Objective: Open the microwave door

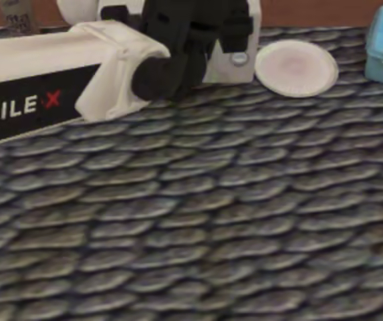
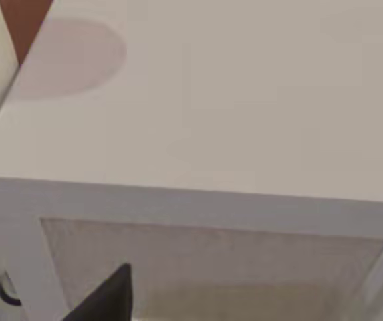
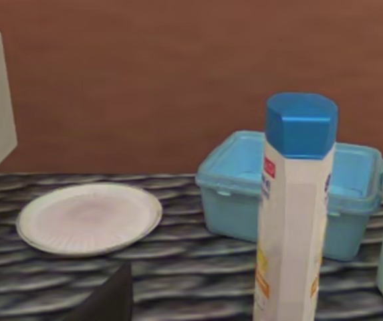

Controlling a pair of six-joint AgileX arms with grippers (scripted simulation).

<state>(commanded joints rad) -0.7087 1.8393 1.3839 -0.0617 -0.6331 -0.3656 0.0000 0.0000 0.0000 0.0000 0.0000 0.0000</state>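
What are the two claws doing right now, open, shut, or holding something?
Left gripper: at the microwave front, over the microwave door; open or shut cannot be told.
Right gripper: out of the top view; its state cannot be told.

On the left arm (image 1: pixel 37 80), at the table's far left, the white letters "AGILE" and a red "X" are read. The bottle's (image 3: pixel 291 227) label cannot be read.

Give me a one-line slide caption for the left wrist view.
Left wrist camera close above the white microwave, its mesh-windowed door just below.
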